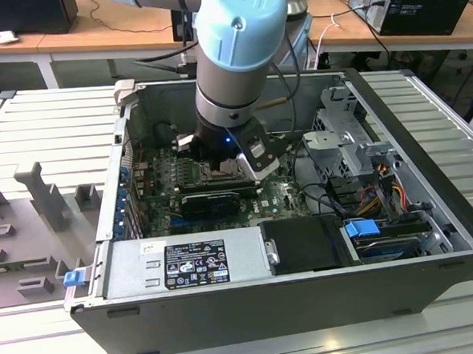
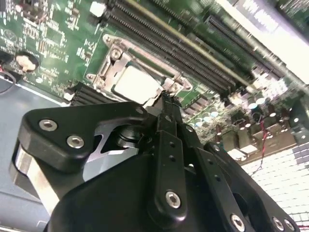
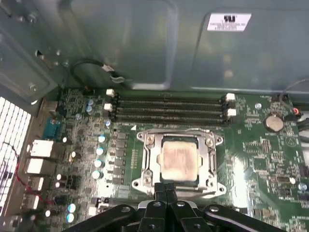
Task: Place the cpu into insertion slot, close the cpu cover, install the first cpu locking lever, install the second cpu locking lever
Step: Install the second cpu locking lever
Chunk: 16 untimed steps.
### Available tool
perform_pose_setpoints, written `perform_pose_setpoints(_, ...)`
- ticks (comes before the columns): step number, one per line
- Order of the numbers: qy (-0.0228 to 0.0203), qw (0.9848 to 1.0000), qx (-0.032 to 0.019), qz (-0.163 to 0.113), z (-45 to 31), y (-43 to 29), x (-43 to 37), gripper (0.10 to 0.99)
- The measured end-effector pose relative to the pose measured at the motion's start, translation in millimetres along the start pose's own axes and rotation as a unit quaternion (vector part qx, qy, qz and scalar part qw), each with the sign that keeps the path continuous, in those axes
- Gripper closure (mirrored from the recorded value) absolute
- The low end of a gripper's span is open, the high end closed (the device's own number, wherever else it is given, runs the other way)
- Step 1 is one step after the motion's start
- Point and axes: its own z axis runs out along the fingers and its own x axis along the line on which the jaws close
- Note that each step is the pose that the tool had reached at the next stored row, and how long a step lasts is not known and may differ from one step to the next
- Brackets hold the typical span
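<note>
The cpu (image 3: 179, 161) lies flat in the slot (image 3: 150, 164) of the green board (image 3: 260, 159), its pale metal face up and its edges square with the socket frame. It is close to square, so no long axis can be told; in both wrist views its sides run parallel to the RAM slots (image 3: 169, 107) beside it. The cover (image 3: 208, 159) is down around the chip, its silvery frame bordering the face on all sides, and the chip shows through the window.

Nearest the wrist cameras, the gripper (image 3: 166, 187) hangs just over the socket's near edge. Its two black fingers stand pressed together with no gap between them, and they hold nothing; the tips (image 2: 166, 99) sit right at the rim of the cover (image 2: 108, 72), though whether they touch it cannot be told.

Beyond the socket run the long black RAM slots, and past those the grey case wall (image 3: 145, 43).

In the exterior view the arm (image 1: 234, 65) reaches down into the open case (image 1: 427, 133), its wrist over the middle of the board (image 1: 160, 170), with the power supply (image 1: 185, 260) along the near side.
</note>
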Motion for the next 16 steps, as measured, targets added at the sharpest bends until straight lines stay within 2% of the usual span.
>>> perform_pose_setpoints(3,0.0000,1.0000,0.0001,0.000,8.2,-2.9,10.0,0.980)
perform_pose_setpoints(10,0.0000,1.0000,0.0000,0.000,22.5,-8.0,17.9,0.980)
perform_pose_setpoints(16,-0.0001,1.0000,-0.0005,0.000,34.1,-12.4,20.6,0.980)
